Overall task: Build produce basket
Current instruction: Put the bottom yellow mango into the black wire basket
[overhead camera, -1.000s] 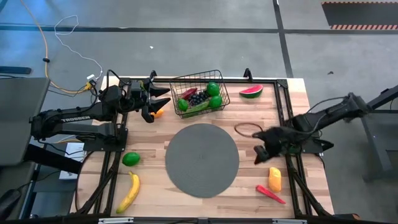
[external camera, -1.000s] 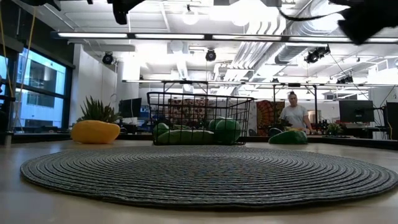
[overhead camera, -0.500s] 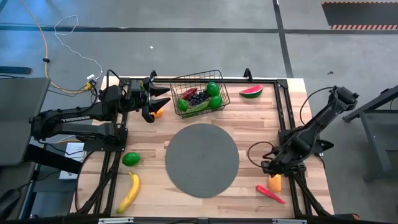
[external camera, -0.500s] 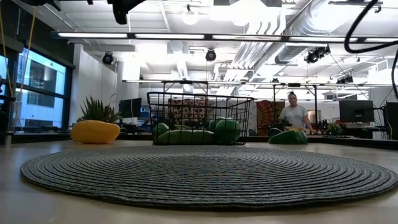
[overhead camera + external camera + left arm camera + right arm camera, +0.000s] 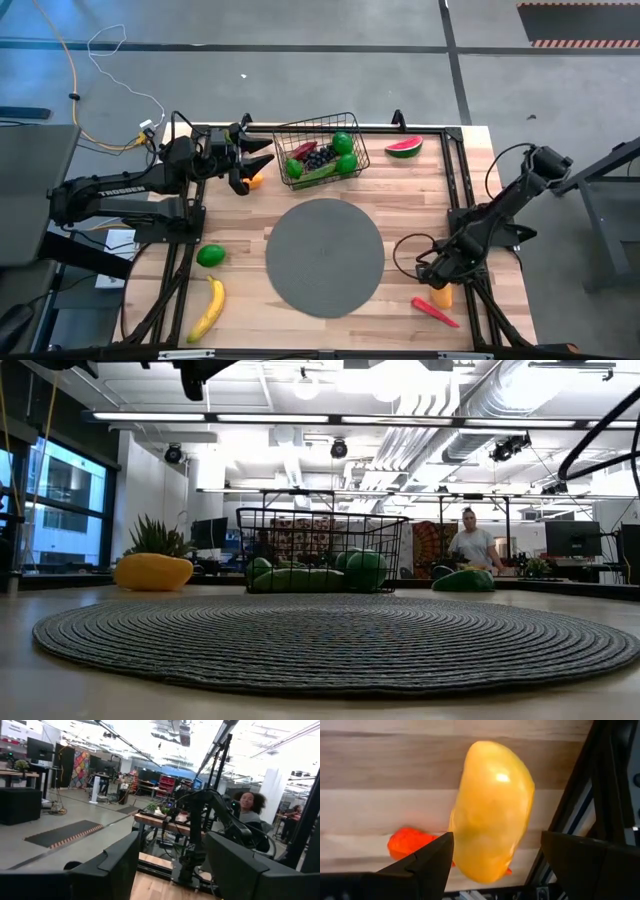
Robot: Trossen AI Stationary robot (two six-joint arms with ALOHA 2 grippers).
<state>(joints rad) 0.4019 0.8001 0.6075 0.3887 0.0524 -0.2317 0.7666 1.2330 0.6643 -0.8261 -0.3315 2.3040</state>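
Observation:
The black wire basket [image 5: 320,150] stands at the table's far middle, holding limes [image 5: 342,143], dark grapes [image 5: 320,157], a red chilli [image 5: 303,150] and a cucumber [image 5: 318,174]. My right gripper [image 5: 432,280] is open near the table's near right corner, pointing down over an orange-yellow piece [image 5: 492,810] that lies on the wood. Its fingers [image 5: 422,865] stand on either side of the piece, and I cannot tell whether they touch it. My left gripper [image 5: 262,155] is open and empty left of the basket, above another orange-yellow piece [image 5: 256,182].
A round grey mat [image 5: 325,257] covers the table's middle. A watermelon slice [image 5: 404,147] lies right of the basket. A red chilli [image 5: 435,312] lies beside the right gripper's piece. A lime [image 5: 210,256] and a banana [image 5: 208,308] lie near left. People stand in the room behind the table.
My right gripper has gone toward the table's near edge and down, from beside the mat's right rim to over the orange-yellow piece, and its arm has folded in. The produce has stayed where it was.

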